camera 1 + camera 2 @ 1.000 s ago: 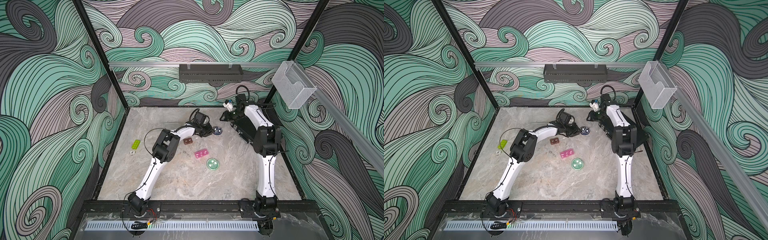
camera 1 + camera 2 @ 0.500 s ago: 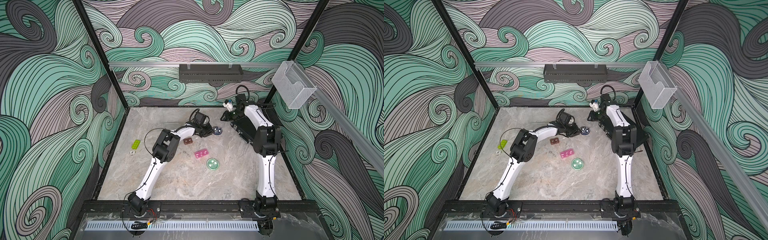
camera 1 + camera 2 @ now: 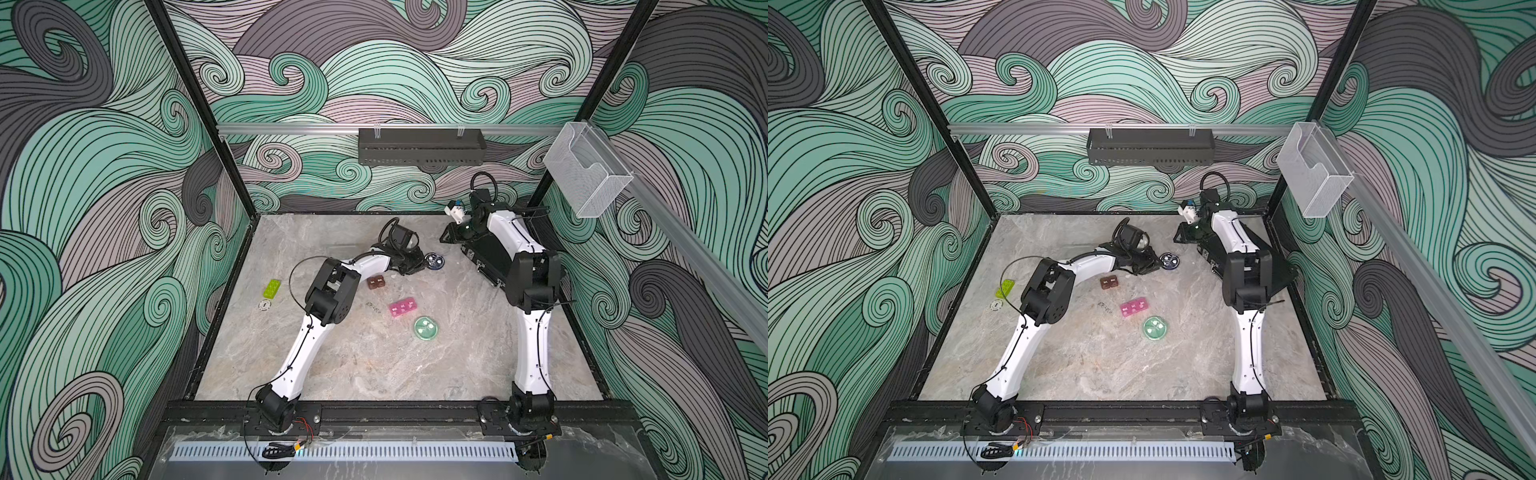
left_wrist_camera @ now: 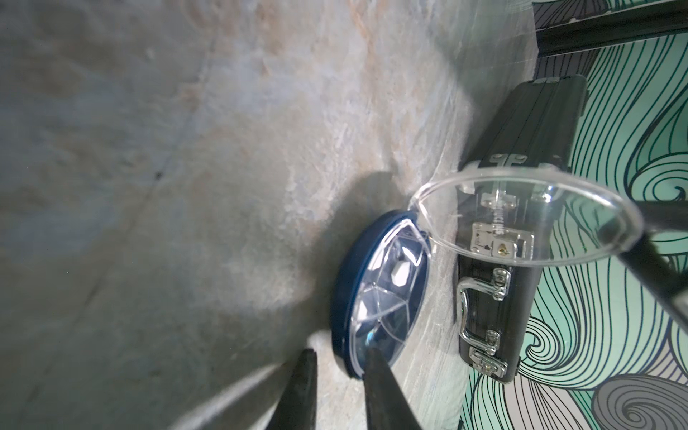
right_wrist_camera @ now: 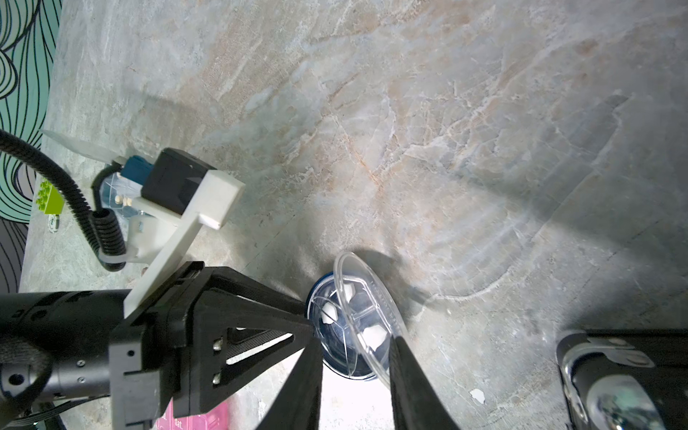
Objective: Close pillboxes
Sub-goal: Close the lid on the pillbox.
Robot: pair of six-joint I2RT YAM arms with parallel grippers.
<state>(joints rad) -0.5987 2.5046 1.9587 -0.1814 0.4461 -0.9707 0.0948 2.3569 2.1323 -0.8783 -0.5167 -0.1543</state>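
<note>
A grey marbled tabletop (image 3: 374,365) is enclosed by walls printed with green, grey and mauve waves. A black perforated tray (image 3: 419,147) is mounted on the back wall, and a white mesh holder (image 3: 586,178) is fixed at the upper right.

Right of centre in both top views, a round dark blue pillbox (image 3: 434,261) is noted with its clear lid (image 4: 521,216) raised. It is flanked by the left gripper (image 3: 417,266) and the right gripper (image 3: 442,240). A large black flat case (image 4: 540,123) with metal latches lies just beside it; in the top views it is largely covered by the right arm.

Lower left of the box, apart from it, a brown two-cell pillbox (image 3: 375,282), a pink three-cell pillbox (image 3: 403,307) and a round green pillbox (image 3: 426,328) are recorded. A lime green studded brick (image 3: 272,288) and a white round token (image 3: 263,305) lie near the table's left edge.

In the left wrist view the left fingers (image 4: 376,387) are seen narrowly parted, astride the blue base's near rim; a firm grasp cannot be confirmed. Pale tablets (image 4: 400,273) are visible in the cells.

In the right wrist view the right fingers (image 5: 409,383) are seen partly apart, one tip against the lid's edge; whether the lid is clamped cannot be told. Only this view shows a pale blue rectangular pillbox (image 5: 108,186), half hidden behind the left arm's white camera mount (image 5: 193,208).
</note>
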